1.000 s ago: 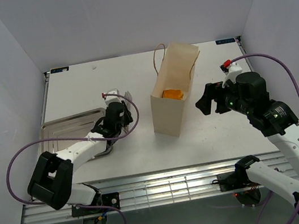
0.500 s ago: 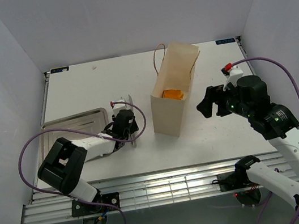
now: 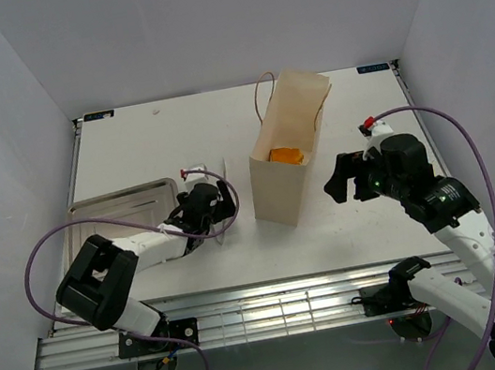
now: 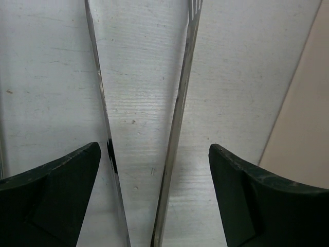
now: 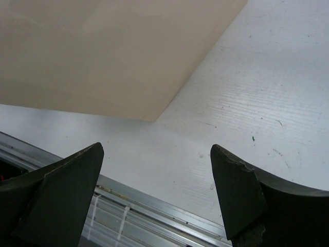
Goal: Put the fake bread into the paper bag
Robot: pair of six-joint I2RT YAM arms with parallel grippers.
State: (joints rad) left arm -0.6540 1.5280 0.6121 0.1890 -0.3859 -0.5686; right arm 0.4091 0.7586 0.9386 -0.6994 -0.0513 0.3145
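Note:
The paper bag [image 3: 288, 154] stands upright mid-table, and a piece of golden-orange fake bread [image 3: 285, 154] lies inside it. Just left of the bag, my left gripper [image 3: 220, 205] is low over the table and open. In the left wrist view the two thin arms of metal tongs [image 4: 180, 103] run between the wide-apart fingers of the left gripper [image 4: 154, 170], unpinched, with the bag's wall [image 4: 308, 113] at the right edge. My right gripper [image 3: 340, 179] hangs open and empty to the right of the bag. In its wrist view the right gripper [image 5: 157, 175] faces the bag's lower side [image 5: 103, 51].
A flat silver tray [image 3: 118, 205] lies at the left, behind the left arm. The table's metal front rail [image 5: 128, 208] runs just below the right gripper. Grey walls close in on three sides, and cables loop off both arms.
The left gripper has opened and let the tongs go, after moving them down and toward the bag. The right arm has drifted slightly left and nearer, still open.

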